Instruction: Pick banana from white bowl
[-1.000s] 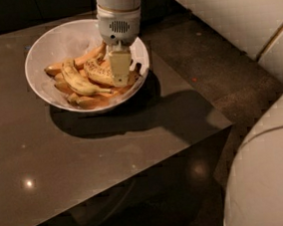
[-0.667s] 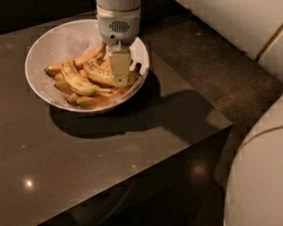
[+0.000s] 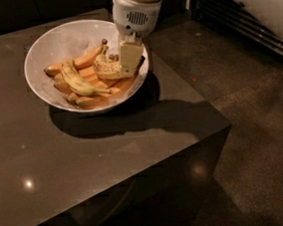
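Note:
The white bowl (image 3: 49, 41) sits at the back of a dark table and holds several bananas. The speckled banana (image 3: 107, 68) lies in the bowl's right half, on top of smooth orange-tinted bananas (image 3: 84, 60). A slimmer curved yellow banana (image 3: 78, 82) lies to its left. My gripper (image 3: 130, 58) reaches down at a slant into the right side of the bowl. It is at the speckled banana's right end and hides that end.
The dark glossy table (image 3: 85, 155) has its right edge and front right corner (image 3: 227, 124) close to the bowl. Beyond the edge is dark speckled floor (image 3: 260, 98). A ribbed grille (image 3: 253, 24) runs along the far right wall.
The gripper has moved a little up and to the right over the speckled banana in the bowl. The speckled banana has shifted a little; the other bananas have not visibly moved. The white arm parts at the right are mostly out of view now.

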